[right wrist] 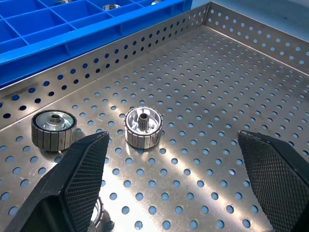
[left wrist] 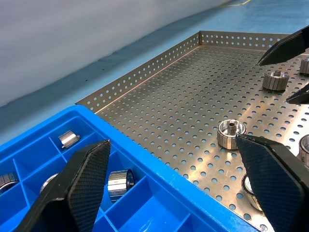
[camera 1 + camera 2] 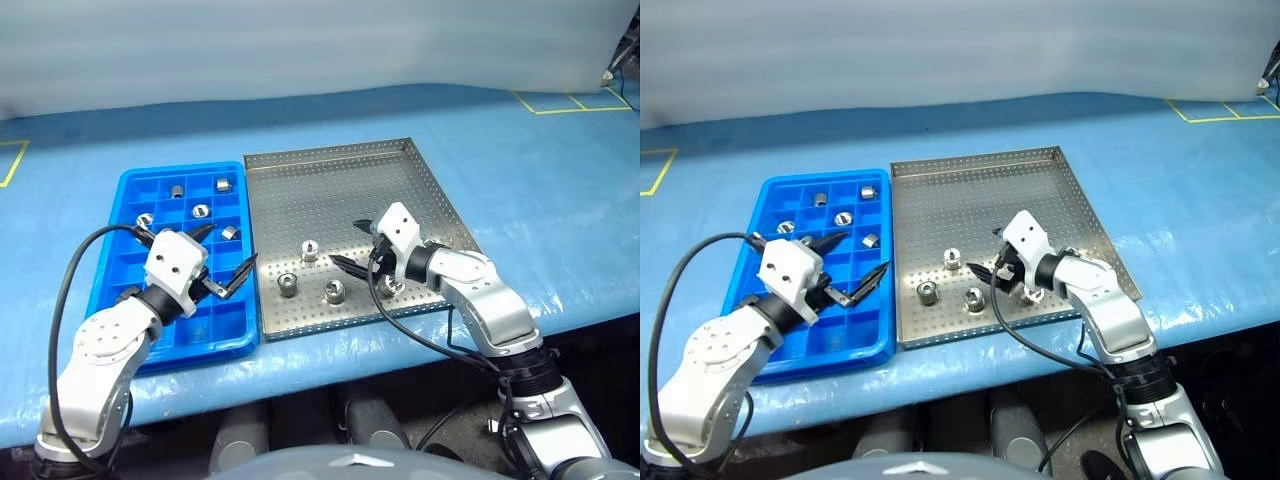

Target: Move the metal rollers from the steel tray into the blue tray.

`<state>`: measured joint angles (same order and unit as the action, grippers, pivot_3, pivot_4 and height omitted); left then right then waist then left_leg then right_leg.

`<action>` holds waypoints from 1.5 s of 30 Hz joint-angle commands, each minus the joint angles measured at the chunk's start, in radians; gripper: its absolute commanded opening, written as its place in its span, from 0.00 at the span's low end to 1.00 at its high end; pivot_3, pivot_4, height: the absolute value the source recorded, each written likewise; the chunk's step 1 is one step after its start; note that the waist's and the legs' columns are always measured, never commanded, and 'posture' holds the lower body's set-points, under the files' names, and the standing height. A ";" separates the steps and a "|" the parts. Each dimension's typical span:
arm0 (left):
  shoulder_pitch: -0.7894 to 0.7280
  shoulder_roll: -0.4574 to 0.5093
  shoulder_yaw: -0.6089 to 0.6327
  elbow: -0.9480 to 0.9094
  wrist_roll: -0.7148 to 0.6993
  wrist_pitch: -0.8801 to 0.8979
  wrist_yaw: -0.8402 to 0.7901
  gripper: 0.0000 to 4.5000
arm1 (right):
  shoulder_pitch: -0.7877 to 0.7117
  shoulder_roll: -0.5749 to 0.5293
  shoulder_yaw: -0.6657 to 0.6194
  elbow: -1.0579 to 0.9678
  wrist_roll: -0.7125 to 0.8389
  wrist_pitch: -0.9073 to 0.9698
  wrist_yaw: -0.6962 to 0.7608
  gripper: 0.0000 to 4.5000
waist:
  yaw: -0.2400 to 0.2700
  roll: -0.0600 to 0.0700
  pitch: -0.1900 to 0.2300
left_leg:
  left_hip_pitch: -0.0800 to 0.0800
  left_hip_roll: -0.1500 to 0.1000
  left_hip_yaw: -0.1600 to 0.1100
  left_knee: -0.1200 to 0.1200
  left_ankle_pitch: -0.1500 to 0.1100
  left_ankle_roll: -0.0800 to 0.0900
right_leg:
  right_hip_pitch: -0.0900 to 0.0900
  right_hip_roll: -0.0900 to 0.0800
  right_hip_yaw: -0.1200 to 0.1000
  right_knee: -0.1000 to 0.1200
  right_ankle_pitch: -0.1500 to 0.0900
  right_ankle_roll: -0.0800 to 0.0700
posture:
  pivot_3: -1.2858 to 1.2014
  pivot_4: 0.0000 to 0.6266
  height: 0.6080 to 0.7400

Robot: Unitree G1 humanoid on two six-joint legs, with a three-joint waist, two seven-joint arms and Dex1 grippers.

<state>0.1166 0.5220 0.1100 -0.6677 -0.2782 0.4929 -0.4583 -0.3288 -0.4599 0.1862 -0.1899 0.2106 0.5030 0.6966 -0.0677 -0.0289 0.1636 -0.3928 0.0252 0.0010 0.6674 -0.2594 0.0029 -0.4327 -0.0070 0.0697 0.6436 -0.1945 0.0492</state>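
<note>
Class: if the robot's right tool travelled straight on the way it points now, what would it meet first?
Probably the small shiny silver metal roller standing on the perforated steel tray, centred ahead of the open right tool; depth is uncertain.

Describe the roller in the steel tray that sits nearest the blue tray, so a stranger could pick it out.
Find the steel tray right of the blue tray. Along its near edge stand a few metal rollers; take the roller closest to the blue tray, left of its neighbours and of the open right gripper.
</note>
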 commanded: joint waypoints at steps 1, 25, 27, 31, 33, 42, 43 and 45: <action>-0.011 0.000 0.000 -0.031 -0.004 -0.002 0.003 1.00 | -0.013 0.004 -0.012 -0.026 0.004 -0.026 0.005 1.00 | 0.000 0.000 0.000 | 0.000 0.000 0.000 0.000 0.000 0.000 | 0.000 0.000 0.000 0.000 0.000 0.000 | 0.49 0.24 1.00; -0.119 0.109 -0.061 -0.016 -0.007 0.063 -0.087 1.00 | 0.016 -0.034 0.001 -0.100 0.011 -0.029 0.043 1.00 | -0.001 0.000 0.000 | 0.000 0.000 -0.001 0.001 0.000 0.000 | 0.001 0.000 -0.001 0.000 0.000 0.000 | 0.49 0.24 1.00; -0.143 0.136 -0.084 0.001 0.002 0.078 -0.105 1.00 | 0.024 -0.033 0.002 -0.118 0.012 -0.030 0.046 1.00 | -0.002 0.000 0.000 | 0.000 0.000 -0.001 0.001 0.000 0.000 | 0.001 0.000 -0.001 0.000 0.000 0.000 | 0.49 0.24 1.00; -0.208 0.170 -0.142 0.034 0.006 0.102 -0.145 1.00 | 0.039 -0.026 0.001 -0.140 0.008 -0.034 0.037 1.00 | -0.002 0.000 0.000 | 0.000 0.000 -0.001 0.001 0.000 0.000 | 0.001 0.000 -0.001 0.000 0.000 0.000 | 0.48 0.24 1.00; -0.257 0.172 -0.173 0.063 0.003 0.121 -0.164 1.00 | 0.048 -0.020 0.002 -0.145 0.005 -0.036 0.027 1.00 | -0.003 0.000 0.000 | 0.000 0.000 -0.001 0.001 0.000 0.000 | 0.001 0.000 -0.001 0.000 0.000 0.000 | 0.48 0.24 1.00; -0.398 0.238 -0.319 0.169 0.045 0.227 -0.262 1.00 | 0.086 -0.009 -0.003 -0.178 0.000 -0.032 -0.005 1.00 | -0.022 0.000 0.000 | 0.000 0.000 -0.002 0.001 0.000 0.000 | 0.001 0.001 -0.001 0.000 0.000 0.000 | 0.46 0.24 1.00; -0.416 0.255 -0.344 0.181 0.060 0.223 -0.285 1.00 | 0.088 -0.009 -0.003 -0.181 0.000 -0.031 -0.009 1.00 | -0.025 0.000 0.000 | 0.000 0.000 -0.002 0.001 0.000 0.000 | 0.001 0.001 -0.001 0.000 0.000 0.000 | 0.46 0.24 1.00; -0.449 0.286 -0.385 0.202 0.084 0.207 -0.330 1.00 | 0.092 -0.008 -0.003 -0.186 0.000 -0.032 -0.014 1.00 | -0.028 0.000 0.000 | 0.000 0.000 -0.002 0.001 0.000 0.000 | 0.001 0.001 -0.001 0.000 0.000 0.000 | 0.46 0.24 1.00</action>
<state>-0.3012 0.7814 -0.2520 -0.4683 -0.2178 0.7158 -0.7484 -0.2395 -0.4707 0.1963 -0.3308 0.2064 0.4877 0.6908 -0.0958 -0.0289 0.1636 -0.3929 0.0251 -0.0009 0.6688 -0.2594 0.0029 -0.4319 -0.0061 0.0685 0.6440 -0.1946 0.0493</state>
